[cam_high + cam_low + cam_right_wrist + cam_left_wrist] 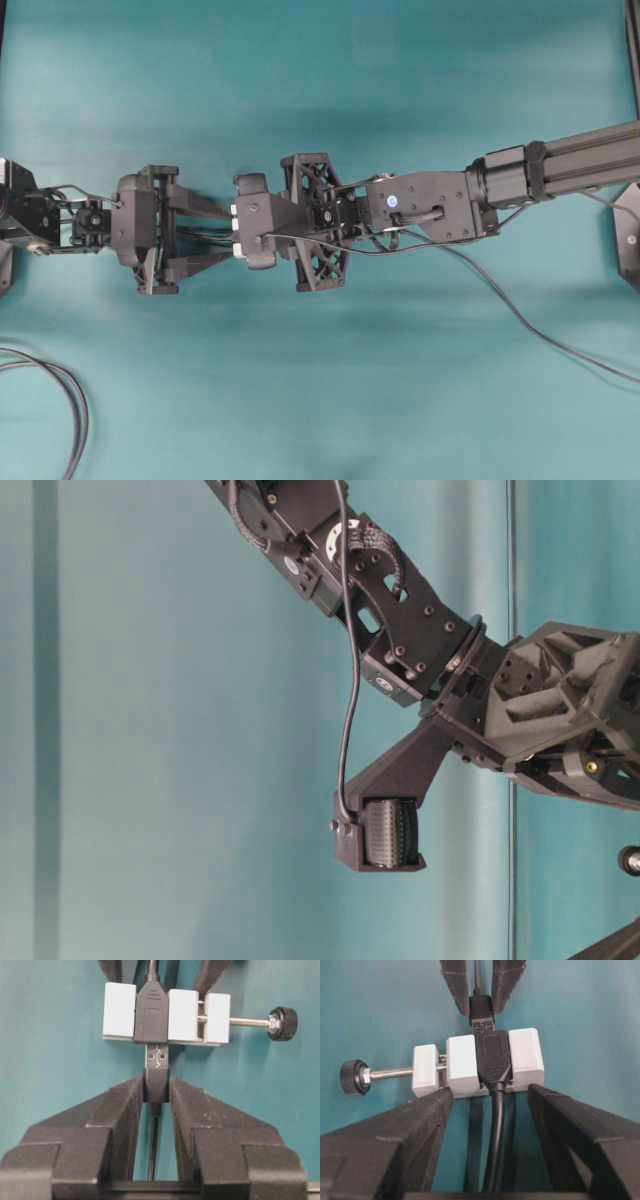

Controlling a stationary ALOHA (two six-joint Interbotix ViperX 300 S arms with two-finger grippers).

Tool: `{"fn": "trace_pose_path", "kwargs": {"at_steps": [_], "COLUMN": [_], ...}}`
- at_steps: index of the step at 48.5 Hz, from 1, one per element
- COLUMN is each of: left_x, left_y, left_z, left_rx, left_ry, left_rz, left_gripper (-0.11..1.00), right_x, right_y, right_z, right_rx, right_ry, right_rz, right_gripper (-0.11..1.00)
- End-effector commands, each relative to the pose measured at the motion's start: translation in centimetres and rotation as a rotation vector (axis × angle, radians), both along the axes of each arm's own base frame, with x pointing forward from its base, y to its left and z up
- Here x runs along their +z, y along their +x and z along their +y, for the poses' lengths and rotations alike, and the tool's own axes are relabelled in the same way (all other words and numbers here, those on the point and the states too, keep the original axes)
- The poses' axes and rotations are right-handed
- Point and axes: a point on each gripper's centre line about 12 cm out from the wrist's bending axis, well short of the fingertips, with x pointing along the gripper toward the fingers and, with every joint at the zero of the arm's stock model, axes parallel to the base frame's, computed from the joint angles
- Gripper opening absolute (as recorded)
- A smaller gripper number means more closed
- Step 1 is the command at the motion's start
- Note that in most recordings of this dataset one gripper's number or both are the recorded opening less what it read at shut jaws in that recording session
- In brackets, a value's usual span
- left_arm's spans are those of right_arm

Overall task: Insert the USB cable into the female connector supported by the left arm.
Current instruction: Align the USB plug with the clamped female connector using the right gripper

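Your right pincer (156,1091) grips the dark metal-tipped USB cable (156,1062); the left pincer (490,1105) clamps the white block-shaped female connector (492,1060). Any tilt could jam the tip against the socket's mouth.

A teal bench (320,80) carries looped black cables (70,400) at eight o'clock and a thin grey cable (560,345) at four o'clock.

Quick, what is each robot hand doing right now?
Left hand: closed on the white clamp block with the female connector.
Right hand: closed on the USB cable's plug.
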Motion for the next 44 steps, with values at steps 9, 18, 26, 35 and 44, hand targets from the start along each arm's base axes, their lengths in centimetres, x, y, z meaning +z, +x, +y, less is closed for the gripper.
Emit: {"fn": "trace_pose_path", "kwargs": {"at_steps": [9,18,26,35,44], "left_x": [-0.2,-0.3,-0.2,-0.1,-0.2], "left_y": [0.6,0.7,1.0,1.2,1.0], "left_z": [0.9,0.9,1.0,1.0,1.0], "left_rx": [0.025,0.026,0.026,0.028,0.027], "left_ry": [0.012,0.010,0.014,0.014,0.012], "left_rz": [0.019,0.024,0.017,0.012,0.023], "left_gripper": [0.68,0.68,0.68,0.68,0.68], "right_x": [3.6,4.3,4.5,4.6,4.3], "right_y": [1.1,1.2,1.2,1.3,1.1], "right_z": [0.3,0.3,0.7,1.3,1.3], "right_rx": [0.011,0.012,0.023,0.034,0.034], "right_ry": [0.000,-0.003,-0.004,-0.002,-0.002], "right_rz": [-0.108,-0.121,-0.127,-0.128,-0.121], "right_gripper": [0.21,0.21,0.21,0.21,0.21]}}
